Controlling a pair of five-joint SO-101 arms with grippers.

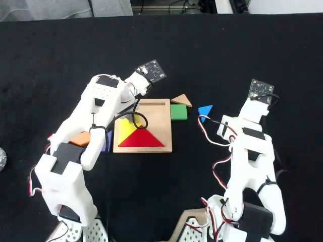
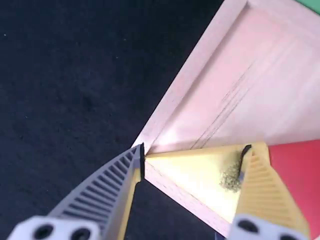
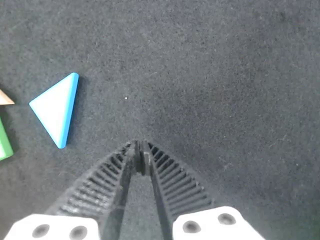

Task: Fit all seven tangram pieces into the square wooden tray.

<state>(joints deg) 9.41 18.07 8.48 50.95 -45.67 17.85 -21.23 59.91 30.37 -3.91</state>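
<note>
1. Left arm (image 1: 96,116): stretched forward along the square wooden tray (image 1: 157,115); left gripper (image 2: 192,152) fingers spread, straddling the tray's corner wall, one over the yellow triangle (image 2: 200,172).
2. Right gripper (image 3: 141,150): fingers pressed together, empty, poised over the surface (image 3: 225,75) near the blue triangle (image 3: 55,107).
3. Red triangle (image 1: 142,139): in tray, touching the yellow triangle.
4. Green square (image 1: 178,112): just beside tray, outside.
</note>
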